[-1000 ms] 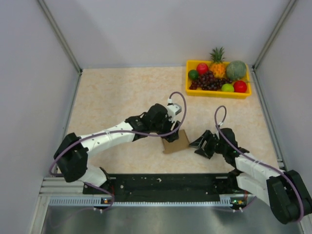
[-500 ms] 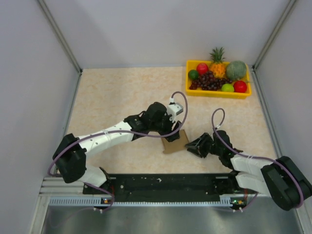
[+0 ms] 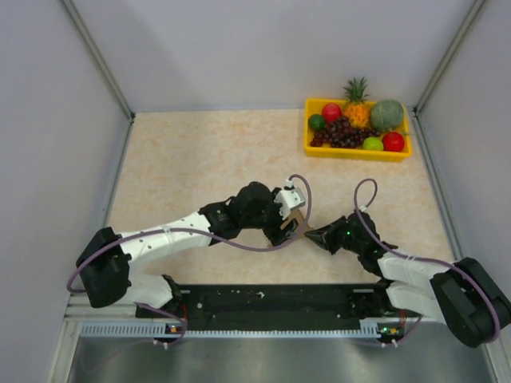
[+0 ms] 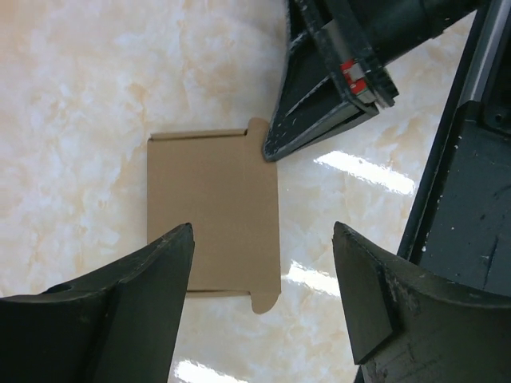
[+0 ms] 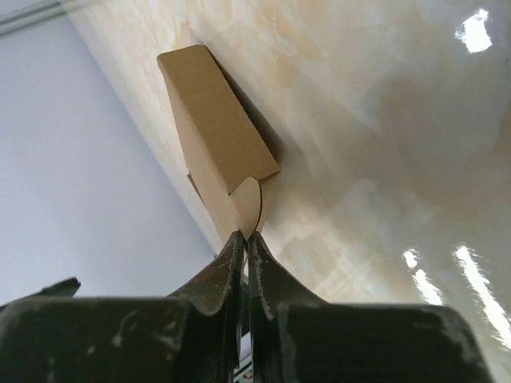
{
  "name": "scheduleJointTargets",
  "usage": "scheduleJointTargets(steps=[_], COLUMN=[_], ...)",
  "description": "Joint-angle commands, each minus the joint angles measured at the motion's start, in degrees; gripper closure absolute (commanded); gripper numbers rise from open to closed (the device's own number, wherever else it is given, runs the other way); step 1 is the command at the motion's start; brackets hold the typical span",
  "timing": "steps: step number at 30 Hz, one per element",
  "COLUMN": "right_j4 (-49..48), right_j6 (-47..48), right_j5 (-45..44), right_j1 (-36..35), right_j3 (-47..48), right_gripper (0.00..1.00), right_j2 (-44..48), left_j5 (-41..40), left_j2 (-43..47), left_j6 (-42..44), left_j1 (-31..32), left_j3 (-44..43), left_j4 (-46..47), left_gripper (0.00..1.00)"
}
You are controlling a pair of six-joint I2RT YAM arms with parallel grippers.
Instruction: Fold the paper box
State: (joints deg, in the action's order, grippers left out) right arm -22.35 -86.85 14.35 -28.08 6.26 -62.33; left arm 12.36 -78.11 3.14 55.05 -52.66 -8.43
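Top external view: the paper box [image 3: 299, 219] lies low and centre on the marbled table [image 3: 192, 152]. It is mostly hidden under the left gripper [image 3: 285, 223], and only a brown sliver shows. The right gripper [image 3: 311, 234] points at it from the right. The yellow fruit tray [image 3: 356, 154] sits upper right, well apart.

Left wrist view: here the paper box [image 4: 212, 214] shows whole, a flat brown rectangle with 2 rounded tabs on its right edge. The left gripper [image 4: 262, 251] hangs over it, fingers wide apart and gripping nothing. The right gripper [image 4: 275, 148] meets the upper right corner.

Right wrist view: only this view shows the grip. The right gripper [image 5: 243, 238] has its fingers pressed together on a rounded tab. The paper box [image 5: 214, 120] tilts up off the table, with shadow beneath it.
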Motion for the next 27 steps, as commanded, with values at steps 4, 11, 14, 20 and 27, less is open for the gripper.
scheduleJointTargets(steps=[4, 11, 14, 20, 27], right_j4=[8.10, 18.12, 20.68, 23.39, 25.34], right_j6=[-7.88, -9.74, -9.92, -10.88, -12.12], right_j5=[-1.60, -2.66, -3.19, -3.10, -3.45], right_j1=[-0.84, -0.75, -0.84, -0.84, -0.75], right_j3=[5.78, 11.22, 12.54, 14.65, 16.59], right_gripper=[1.00, 1.00, 1.00, 1.00, 1.00], right_j2=[2.99, 5.98, 6.25, 6.42, 5.99], left_j5=[1.97, -3.73, -6.64, -11.04, -9.73], left_j2=[-2.13, -6.18, -8.02, -9.25, -13.47], left_j6=[11.43, 19.97, 20.95, 24.46, 26.22], left_j1=[2.34, 5.77, 6.12, 7.27, 7.62], left_j3=[-3.41, -5.60, -7.01, -5.52, -7.45], left_j4=[2.01, -0.63, -1.06, 2.02, -0.63], left_gripper=[0.28, 0.32, 0.49, 0.51, 0.53])
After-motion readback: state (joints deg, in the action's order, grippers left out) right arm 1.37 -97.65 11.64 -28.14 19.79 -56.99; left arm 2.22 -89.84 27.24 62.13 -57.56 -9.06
